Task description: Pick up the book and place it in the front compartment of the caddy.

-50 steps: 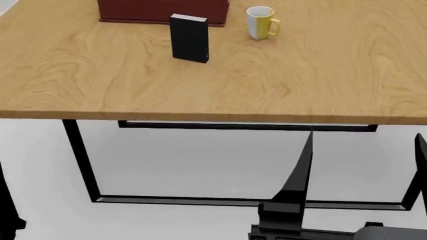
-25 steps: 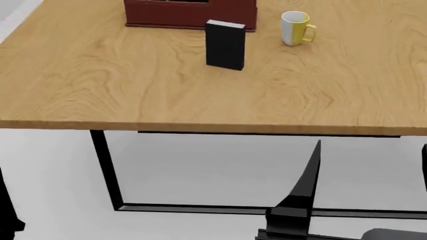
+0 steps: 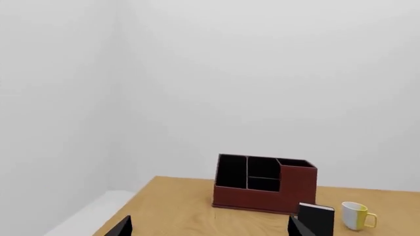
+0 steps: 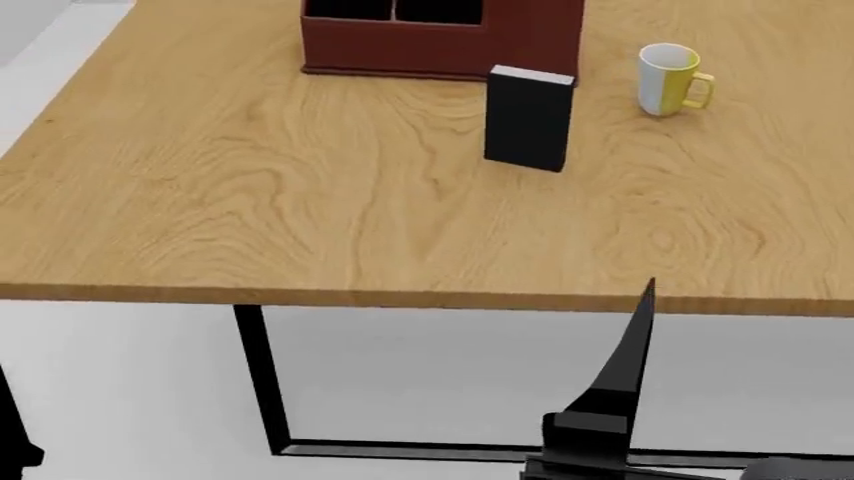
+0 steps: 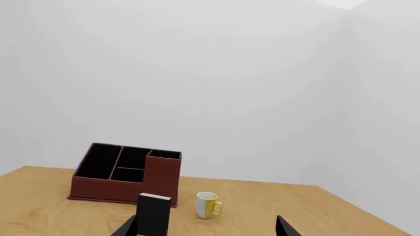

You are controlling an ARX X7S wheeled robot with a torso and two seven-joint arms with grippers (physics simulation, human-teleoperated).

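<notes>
Bright, even, shadowless simulator light; the pale wood-grain table (image 4: 267, 200) renders sharp to every edge, without glare, blur or distortion.

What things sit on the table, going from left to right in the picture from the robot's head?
caddy → book → mug, all on the wooden table.

Head looks down; wrists level, sharing caddy (image 4: 441, 40).
</notes>
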